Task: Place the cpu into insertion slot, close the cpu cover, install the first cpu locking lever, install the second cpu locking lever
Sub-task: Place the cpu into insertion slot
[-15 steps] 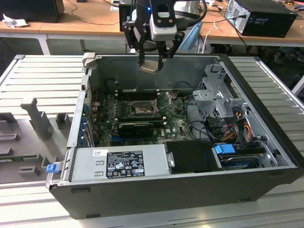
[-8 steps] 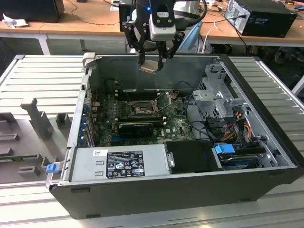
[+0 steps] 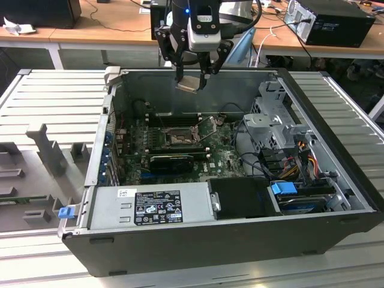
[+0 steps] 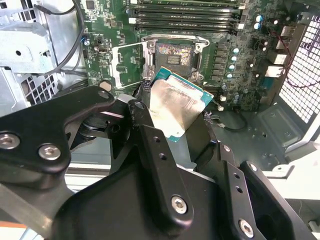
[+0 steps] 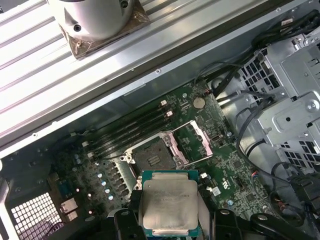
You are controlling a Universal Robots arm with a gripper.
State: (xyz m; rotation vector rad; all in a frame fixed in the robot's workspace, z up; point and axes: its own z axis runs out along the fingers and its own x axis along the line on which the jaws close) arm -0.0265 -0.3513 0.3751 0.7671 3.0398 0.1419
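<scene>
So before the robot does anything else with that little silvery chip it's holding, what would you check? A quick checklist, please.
1. Grip: the small flat silvery-grey square cpu is clamped in the black gripper: ok.
2. Slot: the dark square insertion slot on the green board has nothing in it: ok.
3. Cover: the thin metal-frame cpu cover is swung open beside the slot: ok.
4. Clearance: the cpu hangs above the open dark grey computer case, apart from the board: ok.
5. Cpu squared up with the slot: cannot tell.
</scene>
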